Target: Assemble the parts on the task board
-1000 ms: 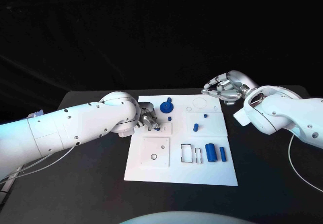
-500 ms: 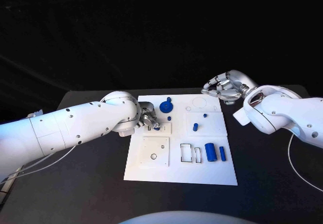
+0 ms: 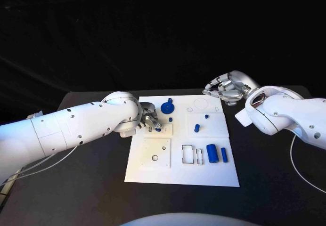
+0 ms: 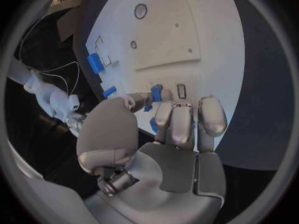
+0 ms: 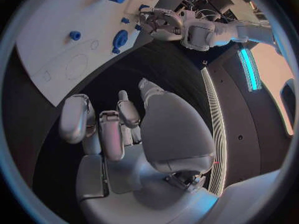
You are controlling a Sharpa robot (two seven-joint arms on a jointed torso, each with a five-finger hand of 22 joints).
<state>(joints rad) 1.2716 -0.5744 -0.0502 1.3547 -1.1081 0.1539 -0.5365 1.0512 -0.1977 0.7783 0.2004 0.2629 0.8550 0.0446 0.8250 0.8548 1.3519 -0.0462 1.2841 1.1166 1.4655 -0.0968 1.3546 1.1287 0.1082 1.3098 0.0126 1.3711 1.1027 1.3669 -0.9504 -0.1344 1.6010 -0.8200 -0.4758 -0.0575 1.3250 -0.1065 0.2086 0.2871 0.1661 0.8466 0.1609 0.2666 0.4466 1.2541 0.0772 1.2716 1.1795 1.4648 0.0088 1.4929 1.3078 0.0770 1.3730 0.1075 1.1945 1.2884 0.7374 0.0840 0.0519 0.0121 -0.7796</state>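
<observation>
Our left hand (image 3: pixel 150 120) sits over the far-left part of the white task board (image 3: pixel 182 176), fingers curled down toward a small square plate, and it pinches a small blue part (image 4: pixel 156 93) between the thumb and a fingertip, as the left wrist view shows. Just beyond it on the board lies a round blue part with a tab (image 3: pixel 167 108), and a small blue peg (image 3: pixel 197 127) stands near the board's middle. Toward the right edge two blue cylinders lie side by side, the thicker one (image 3: pixel 213 154) just beside the thinner one (image 3: pixel 224 155), next to two empty rectangular slots (image 3: pixel 188 155). A larger square plate with two holes (image 3: pixel 157 153) lies on the board's near-left area.

Our right hand (image 3: pixel 224 89) hangs past the far right corner of the board, over the black table (image 3: pixel 95 188), well apart from the parts. Its fingers are curled inward around nothing, as we see in the right wrist view (image 5: pixel 118 129).
</observation>
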